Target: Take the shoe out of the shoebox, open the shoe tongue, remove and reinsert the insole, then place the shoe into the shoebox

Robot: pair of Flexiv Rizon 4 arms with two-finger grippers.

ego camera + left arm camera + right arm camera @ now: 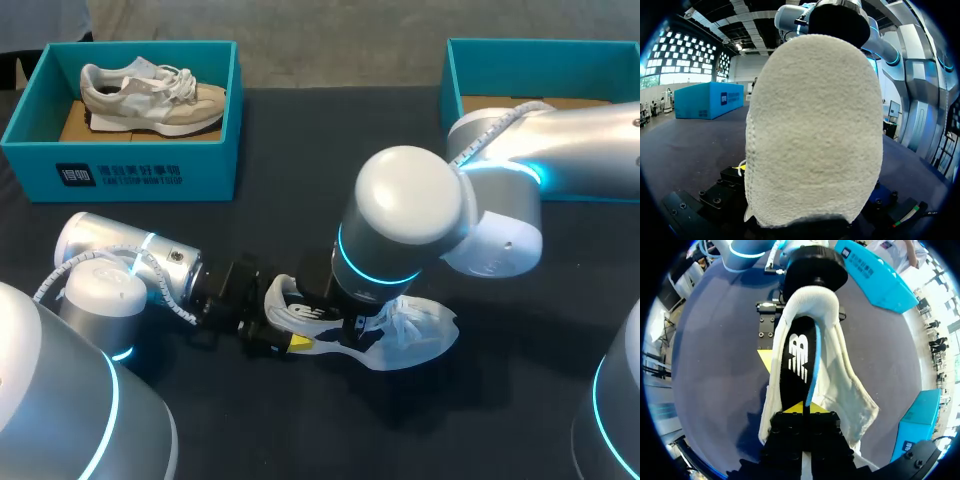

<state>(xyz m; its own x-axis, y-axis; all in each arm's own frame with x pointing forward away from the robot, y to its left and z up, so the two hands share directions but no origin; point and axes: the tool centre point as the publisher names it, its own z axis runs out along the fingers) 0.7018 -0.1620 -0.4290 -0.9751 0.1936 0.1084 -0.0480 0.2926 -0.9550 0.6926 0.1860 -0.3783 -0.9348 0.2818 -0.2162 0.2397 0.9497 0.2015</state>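
Now shoe (420, 335) being held on desk (300, 150), heel clamped in left gripper (282, 316); insole (799, 360) being pinched by right gripper (805, 409) inside shoe.

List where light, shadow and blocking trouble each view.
Head view: light glares off the right arm, which hides the middle of the shoe. Left wrist view: the shoe's pale heel blocks the middle of it. Right wrist view: evenly lit, with the shoe throwing a soft shadow on the table.
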